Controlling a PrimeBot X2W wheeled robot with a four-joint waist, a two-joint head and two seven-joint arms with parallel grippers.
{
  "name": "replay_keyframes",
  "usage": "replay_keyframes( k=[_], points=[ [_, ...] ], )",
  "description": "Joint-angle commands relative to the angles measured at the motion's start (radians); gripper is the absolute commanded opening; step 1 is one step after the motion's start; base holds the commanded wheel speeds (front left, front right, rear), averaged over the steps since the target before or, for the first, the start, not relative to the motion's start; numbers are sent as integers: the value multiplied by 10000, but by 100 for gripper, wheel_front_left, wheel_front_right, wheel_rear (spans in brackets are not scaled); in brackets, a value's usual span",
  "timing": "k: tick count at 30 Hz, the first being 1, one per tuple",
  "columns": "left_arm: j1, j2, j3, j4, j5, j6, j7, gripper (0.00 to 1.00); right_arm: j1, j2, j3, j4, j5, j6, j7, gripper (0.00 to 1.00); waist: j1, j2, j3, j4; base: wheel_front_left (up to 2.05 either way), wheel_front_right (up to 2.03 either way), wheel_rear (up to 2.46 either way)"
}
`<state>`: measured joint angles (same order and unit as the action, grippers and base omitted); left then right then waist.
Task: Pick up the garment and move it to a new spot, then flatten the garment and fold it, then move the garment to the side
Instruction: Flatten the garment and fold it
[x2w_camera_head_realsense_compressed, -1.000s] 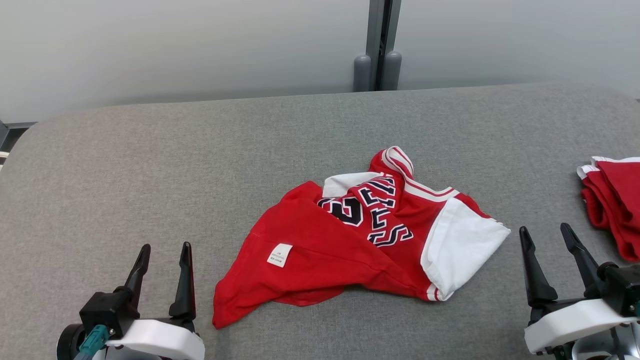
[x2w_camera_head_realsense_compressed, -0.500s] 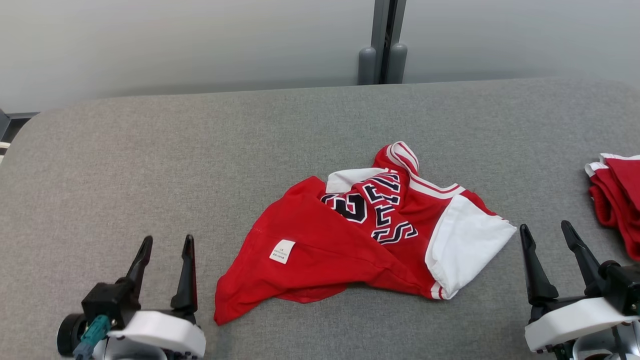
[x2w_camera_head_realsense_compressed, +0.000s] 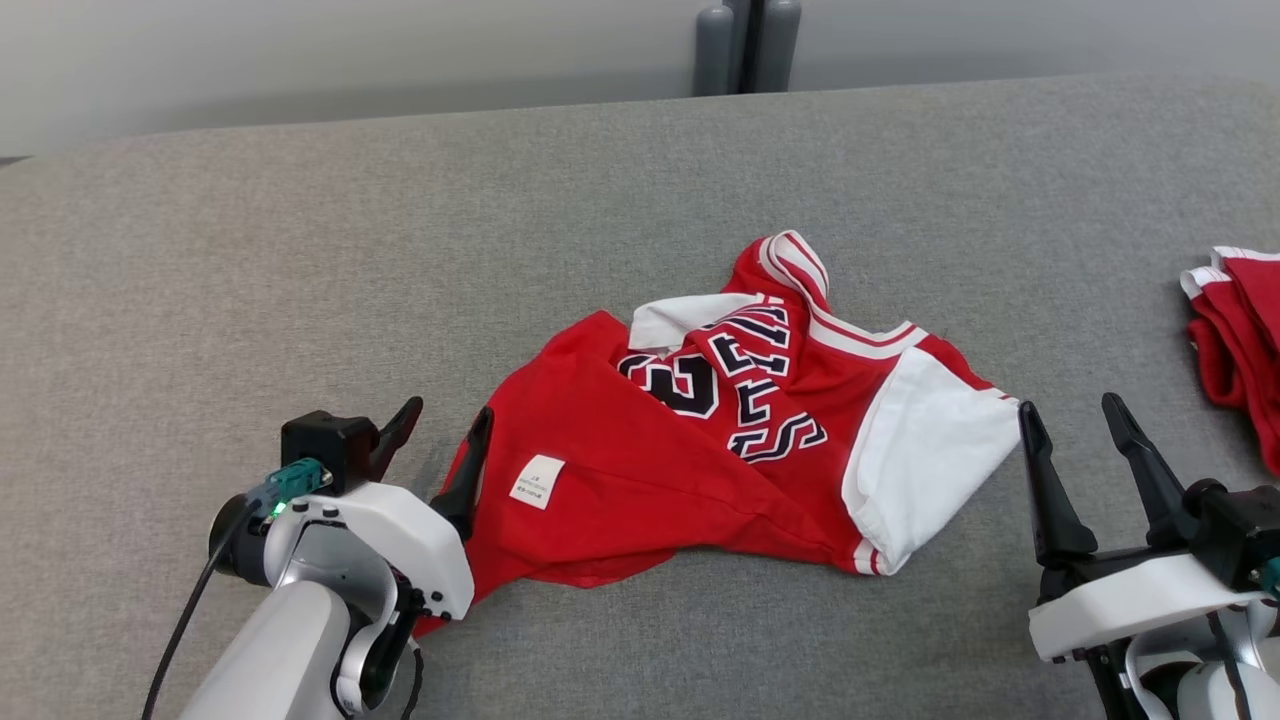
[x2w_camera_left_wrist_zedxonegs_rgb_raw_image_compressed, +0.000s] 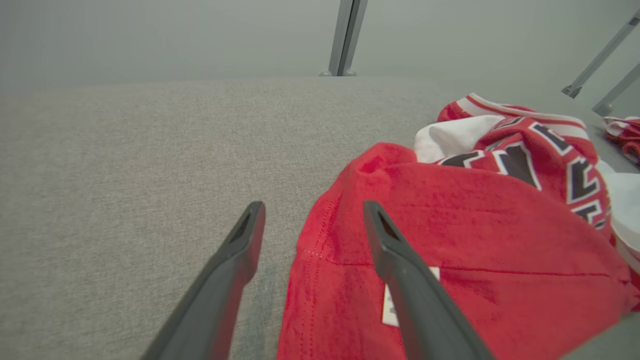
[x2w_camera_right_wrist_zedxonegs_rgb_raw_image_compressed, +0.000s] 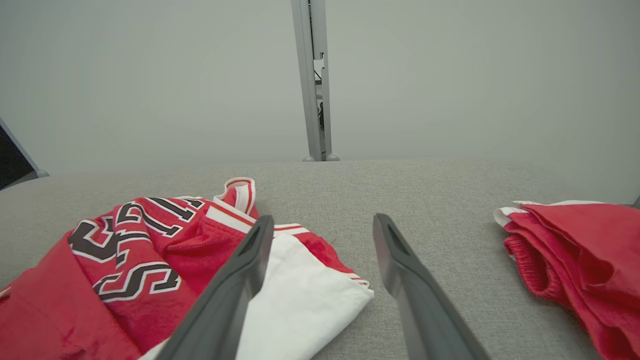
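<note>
"What's behind the bench (x2w_camera_head_realsense_compressed: 250, 230)?"
"Pale grey wall (x2w_camera_head_realsense_compressed: 300, 50) panels, plain and evenly lit. A grey post (x2w_camera_head_realsense_compressed: 735, 30) stands where two of them meet, with two rounded feet at its base."
"And the top itself?"
"Plain grey woven cloth, all over. Off to one side, two slanted metal bars (x2w_camera_left_wrist_zedxonegs_rgb_raw_image_compressed: 600, 58) stand against the wall."

Your left gripper (x2w_camera_head_realsense_compressed: 450, 408) has its jaws spread wide, and its dark fingers lean up and to the right from the white wrist housing (x2w_camera_head_realsense_compressed: 390, 540) just behind the claw. The pale forearm (x2w_camera_head_realsense_compressed: 270, 650) runs back below that. Your right gripper (x2w_camera_head_realsense_compressed: 1066, 401) is spread just as wide, holding nothing, with its fingers pointing nearly straight up.
</note>
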<state>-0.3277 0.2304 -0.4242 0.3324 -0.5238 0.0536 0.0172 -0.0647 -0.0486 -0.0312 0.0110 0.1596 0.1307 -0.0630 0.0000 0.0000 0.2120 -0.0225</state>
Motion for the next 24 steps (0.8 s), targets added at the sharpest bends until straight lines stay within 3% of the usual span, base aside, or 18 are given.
replay_keyframes(
  k=[1, 13, 15, 16, 24],
  points=[
    [-266, -6, -37, 289, -107, -121, 146, 100, -147, -49, -16, 42, 78, 2, -111, 100, 0, 0, 189, -201, 0, 0, 0],
    [-1142, -175, -318, 2636, -396, -625, 984, 100, -426, -49, -112, 400, 96, 2, -321, 100, 0, 0, 564, -657, 0, 0, 0],
    [-1198, -187, -382, 2752, -385, -701, 973, 28, -463, -49, -151, 435, 115, 2, -350, 100, 0, 0, 601, -668, 0, 0, 0],
    [-1229, -197, -404, 2782, -362, -712, 916, 0, -482, -49, -177, 466, 131, 2, -368, 100, 0, 0, 616, -661, 0, 0, 0],
    [-1602, -242, -557, 2717, -162, -752, 574, 0, -968, -150, 53, 1202, 378, 2, -19, 100, 0, 0, 835, -436, 0, 0, 0]
  ],
)
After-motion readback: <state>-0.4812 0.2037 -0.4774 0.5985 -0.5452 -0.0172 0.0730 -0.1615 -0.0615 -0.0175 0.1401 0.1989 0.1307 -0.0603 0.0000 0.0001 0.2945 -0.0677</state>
